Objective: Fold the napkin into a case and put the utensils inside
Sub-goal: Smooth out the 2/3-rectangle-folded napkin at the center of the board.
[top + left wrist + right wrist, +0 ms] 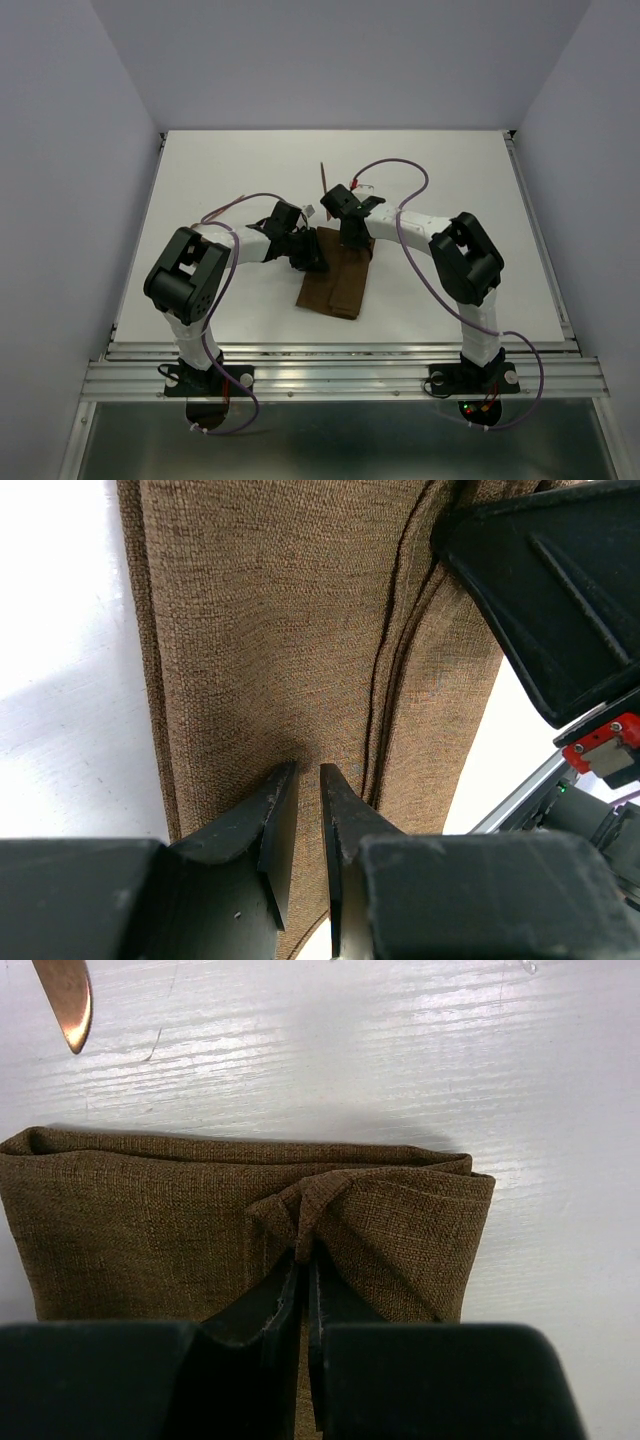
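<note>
Rail (340, 372), napkin (330, 290) on white table (450, 200), seemingly grey walls (340, 60)

Bright even light, glare streaks on table (420, 1030), soft shadows

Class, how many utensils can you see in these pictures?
1. One utensil lies just beyond the far edge of the napkin; the right wrist view shows its tip. Another may be hidden.
</note>
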Controlling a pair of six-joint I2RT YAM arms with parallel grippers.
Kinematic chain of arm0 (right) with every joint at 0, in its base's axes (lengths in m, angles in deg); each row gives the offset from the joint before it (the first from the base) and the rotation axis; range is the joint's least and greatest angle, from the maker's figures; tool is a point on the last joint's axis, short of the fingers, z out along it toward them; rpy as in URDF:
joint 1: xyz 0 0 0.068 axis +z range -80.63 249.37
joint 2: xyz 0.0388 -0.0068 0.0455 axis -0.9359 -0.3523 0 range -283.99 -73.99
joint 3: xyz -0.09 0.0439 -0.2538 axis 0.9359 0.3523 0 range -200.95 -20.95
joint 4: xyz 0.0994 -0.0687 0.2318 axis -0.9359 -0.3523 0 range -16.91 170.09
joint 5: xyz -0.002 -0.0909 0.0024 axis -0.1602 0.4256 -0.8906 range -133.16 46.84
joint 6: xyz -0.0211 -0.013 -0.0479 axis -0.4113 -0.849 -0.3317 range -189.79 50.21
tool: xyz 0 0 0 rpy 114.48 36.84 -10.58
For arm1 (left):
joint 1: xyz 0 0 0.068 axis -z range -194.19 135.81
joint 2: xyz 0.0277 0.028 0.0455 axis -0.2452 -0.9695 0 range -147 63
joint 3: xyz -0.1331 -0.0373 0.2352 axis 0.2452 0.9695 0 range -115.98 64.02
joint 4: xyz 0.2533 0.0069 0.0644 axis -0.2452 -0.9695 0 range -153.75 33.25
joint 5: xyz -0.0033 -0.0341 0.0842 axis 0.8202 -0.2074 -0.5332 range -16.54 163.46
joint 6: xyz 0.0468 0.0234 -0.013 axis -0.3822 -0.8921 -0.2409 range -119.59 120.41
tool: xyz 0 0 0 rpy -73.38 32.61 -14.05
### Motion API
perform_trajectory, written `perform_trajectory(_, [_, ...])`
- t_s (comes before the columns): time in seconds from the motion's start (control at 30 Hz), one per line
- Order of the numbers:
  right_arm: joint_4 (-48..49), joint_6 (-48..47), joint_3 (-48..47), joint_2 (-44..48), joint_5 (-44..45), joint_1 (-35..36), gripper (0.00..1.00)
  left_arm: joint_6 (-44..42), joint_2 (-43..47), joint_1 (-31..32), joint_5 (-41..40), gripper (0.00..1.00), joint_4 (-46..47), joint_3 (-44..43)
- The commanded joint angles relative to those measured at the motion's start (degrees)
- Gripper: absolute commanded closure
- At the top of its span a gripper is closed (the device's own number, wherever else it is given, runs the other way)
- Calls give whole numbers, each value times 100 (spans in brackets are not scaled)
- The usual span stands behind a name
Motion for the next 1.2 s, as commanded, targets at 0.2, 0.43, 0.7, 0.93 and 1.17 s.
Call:
perform_trajectory(0.2, [-38,115,-196,36,105,41,83,-165,123,-7,-100,73,-127,185])
perform_trajectory(0.43, [261,-298,155,1081,-247,41,53,-200,342,-7,-144,72,-294,-43])
perform_trajectory(0.7, [745,-492,1000,2093,-634,-599,41,-174,440,-7,-241,72,-610,-377])
perform_trajectory(0.93, [780,-422,956,1558,-924,-1066,81,-77,413,-7,-232,65,-654,-790])
perform_trajectory(1.17, [780,-431,596,1021,-1021,-1067,86,-51,124,-7,-197,64,-725,-1265])
